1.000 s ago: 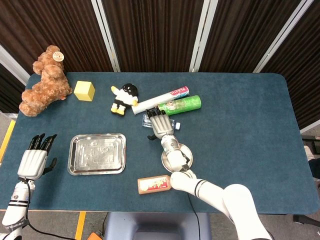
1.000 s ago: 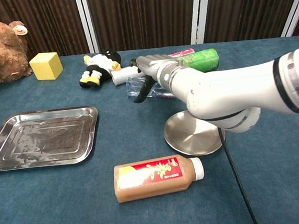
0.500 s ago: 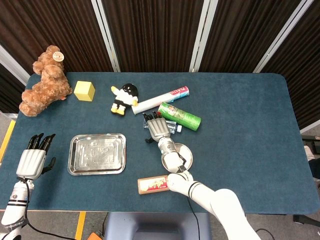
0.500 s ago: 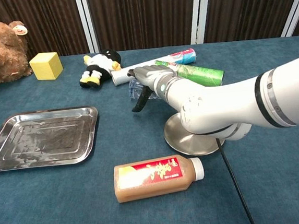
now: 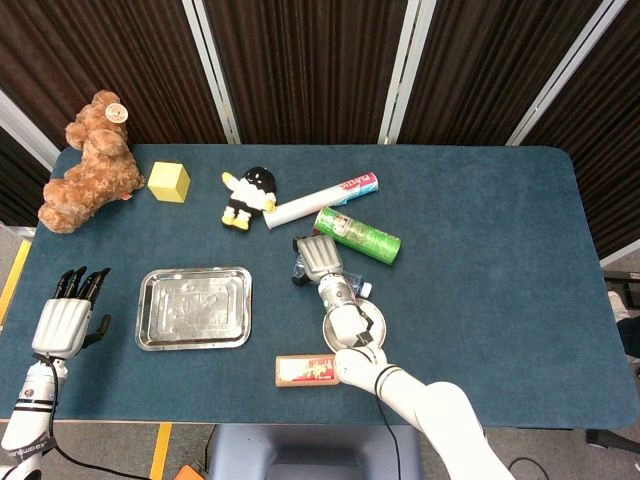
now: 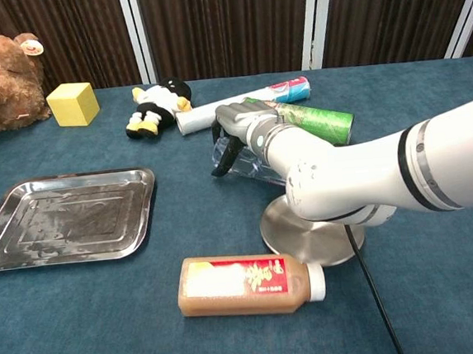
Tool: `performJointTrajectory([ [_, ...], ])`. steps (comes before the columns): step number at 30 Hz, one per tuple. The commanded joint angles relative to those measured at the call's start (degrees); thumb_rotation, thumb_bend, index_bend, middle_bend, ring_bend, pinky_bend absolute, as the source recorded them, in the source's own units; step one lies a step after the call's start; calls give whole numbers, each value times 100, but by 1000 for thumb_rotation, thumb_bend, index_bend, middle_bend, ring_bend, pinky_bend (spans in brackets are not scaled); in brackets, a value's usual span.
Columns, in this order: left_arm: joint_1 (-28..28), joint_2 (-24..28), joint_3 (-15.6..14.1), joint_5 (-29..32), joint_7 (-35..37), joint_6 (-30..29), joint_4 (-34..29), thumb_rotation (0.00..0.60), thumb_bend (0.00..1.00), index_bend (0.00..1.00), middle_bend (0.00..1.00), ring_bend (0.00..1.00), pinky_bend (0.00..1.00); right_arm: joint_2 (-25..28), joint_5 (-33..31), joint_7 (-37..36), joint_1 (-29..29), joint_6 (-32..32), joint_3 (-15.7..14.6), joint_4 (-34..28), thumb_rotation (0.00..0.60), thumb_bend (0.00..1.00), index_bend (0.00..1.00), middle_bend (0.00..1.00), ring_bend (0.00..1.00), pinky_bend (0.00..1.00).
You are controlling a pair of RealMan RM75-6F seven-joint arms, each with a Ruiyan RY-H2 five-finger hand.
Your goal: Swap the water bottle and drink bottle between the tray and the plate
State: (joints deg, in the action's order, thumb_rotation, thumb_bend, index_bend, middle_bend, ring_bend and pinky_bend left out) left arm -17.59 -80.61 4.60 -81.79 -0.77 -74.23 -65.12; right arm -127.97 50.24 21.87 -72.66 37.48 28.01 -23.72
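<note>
Gripping the water bottle (image 6: pixel 244 163), the right robot hand (image 6: pixel 240 127) has dragged it toward the plate (image 6: pixel 307 230)

teddy bear (image 5: pixel 90 162), yellow cube (image 5: pixel 169 182), penguin doll (image 5: pixel 249 196)

a table covered in dark blue cloth (image 5: pixel 480 230) carries a steel tray (image 5: pixel 194 308), a round steel plate (image 6: pixel 307 230), a drink bottle (image 6: pixel 248 284) on its side, a green can (image 5: pixel 358 234), a white tube (image 5: pixel 322 198), a penguin toy (image 5: pixel 248 197), a yellow block (image 5: pixel 169 182) and a teddy bear (image 5: pixel 91 162)
</note>
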Motion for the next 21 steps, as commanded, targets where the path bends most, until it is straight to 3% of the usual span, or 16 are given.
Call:
performJointTrajectory([
  [1, 6, 10, 4, 14, -17, 0, -15, 600, 426, 0, 133, 26, 81, -36, 33, 36, 3, 34, -7, 51, 600, 305, 629, 643, 698, 953],
  [6, 15, 42, 5, 27, -50, 0, -80, 600, 426, 0, 134, 30, 81, -10, 126, 84, 61, 140, -39, -6, 600, 306, 681, 688, 739, 981],
  [13, 26, 69, -11, -6, -57, -34, -148, 600, 427, 0, 135, 31, 81, 176, 343, 98, 174, 527, -92, -319, 600, 341, 882, 851, 897, 1000],
  [21, 37, 104, -25, -37, -41, -63, -214, 600, 427, 0, 134, 35, 81, 712, 328, 402, 319, 561, -67, -1199, 600, 343, 919, 879, 942, 1000],
])
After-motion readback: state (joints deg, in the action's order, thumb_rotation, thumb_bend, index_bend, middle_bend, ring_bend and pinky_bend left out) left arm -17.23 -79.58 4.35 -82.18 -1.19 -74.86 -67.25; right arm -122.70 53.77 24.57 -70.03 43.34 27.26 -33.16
